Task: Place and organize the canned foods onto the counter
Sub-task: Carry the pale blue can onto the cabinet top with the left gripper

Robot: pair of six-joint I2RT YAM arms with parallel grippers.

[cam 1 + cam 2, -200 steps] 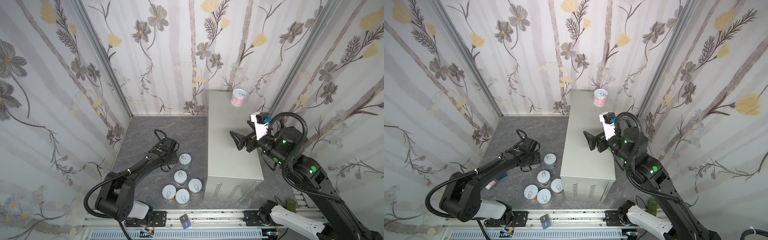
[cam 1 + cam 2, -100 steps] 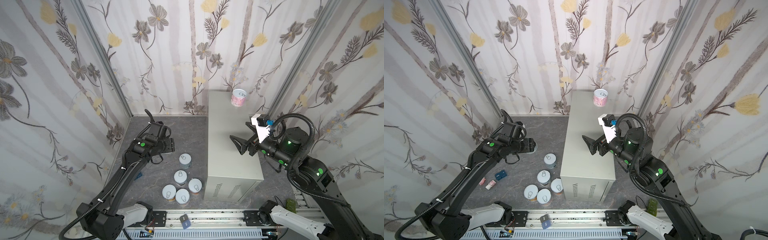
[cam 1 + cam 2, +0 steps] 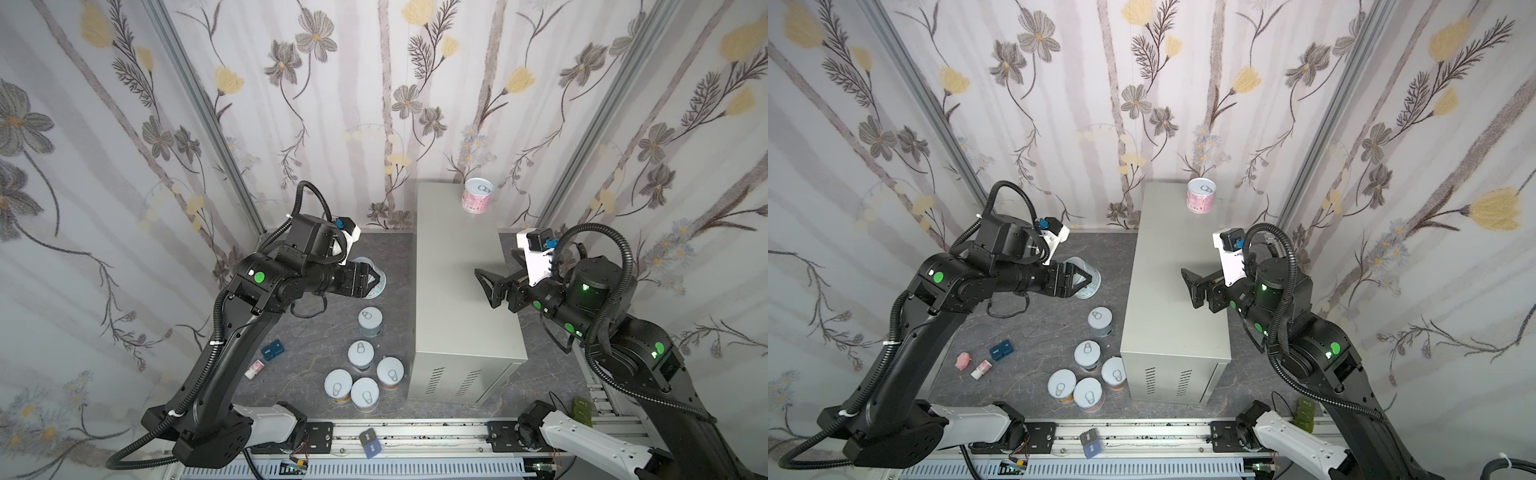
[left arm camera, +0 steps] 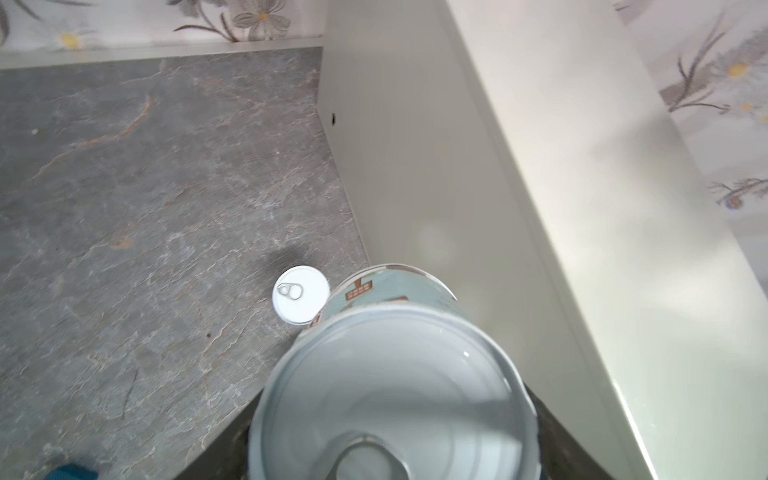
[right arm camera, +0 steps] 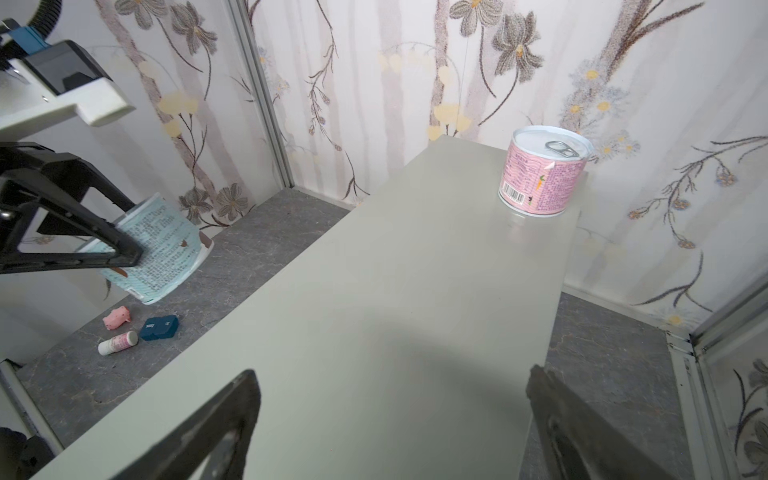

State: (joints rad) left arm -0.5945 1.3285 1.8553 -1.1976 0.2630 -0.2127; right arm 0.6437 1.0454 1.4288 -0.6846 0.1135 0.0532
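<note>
My left gripper point(image 3: 371, 277) is shut on a light-blue can point(image 3: 376, 286), held tilted in the air left of the counter point(image 3: 449, 249). Both also show in a top view as the left gripper point(image 3: 1080, 279) and the can point(image 3: 1091, 286). In the left wrist view its lid point(image 4: 395, 395) fills the jaws. A pink can point(image 3: 478, 196) stands upright at the counter's far end, pink can point(image 5: 542, 178) in the right wrist view. Several cans point(image 3: 360, 354) stand on the floor by the counter's near left side. My right gripper point(image 3: 485, 286) hovers open over the counter top point(image 5: 374, 270), nothing between its fingers.
A blue block point(image 3: 273, 350), a small pink-white tube point(image 3: 254, 369) and a pink pig figure point(image 3: 962, 360) lie on the dark floor left of the cans. Floral walls close in the back and sides. A rail point(image 3: 415, 432) runs along the front.
My left arm has risen from low on the floor beside the cans and now holds the light-blue can in the air, pointed at the counter. My right gripper has shifted slightly, still open.
</note>
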